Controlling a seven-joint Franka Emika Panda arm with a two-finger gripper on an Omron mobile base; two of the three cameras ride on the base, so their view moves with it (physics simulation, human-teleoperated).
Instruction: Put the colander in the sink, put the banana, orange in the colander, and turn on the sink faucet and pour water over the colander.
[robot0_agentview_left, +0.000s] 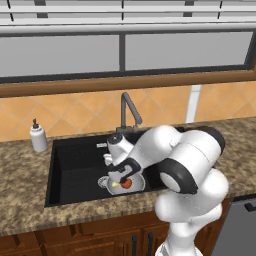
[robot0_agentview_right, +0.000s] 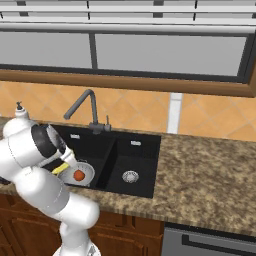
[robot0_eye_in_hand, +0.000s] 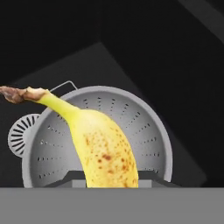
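My end effector (robot0_agentview_left: 119, 179) is clamped on the banana (robot0_eye_in_hand: 103, 151) above the colander (robot0_eye_in_hand: 144, 131); I should lower toward its six-o'clock wall, beside the orange (robot0_agentview_left: 126, 183), before releasing.

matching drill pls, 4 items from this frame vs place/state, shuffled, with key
Items:
1. banana
2. orange
3. colander
4. soap dispenser

Place/state:
A. on the counter, left of the sink
B. lying inside the colander
C. sitting on the floor of the larger basin
D. held in the gripper jaws, above the colander

Pairs: 1-D, 2-B, 3-C, 4-A
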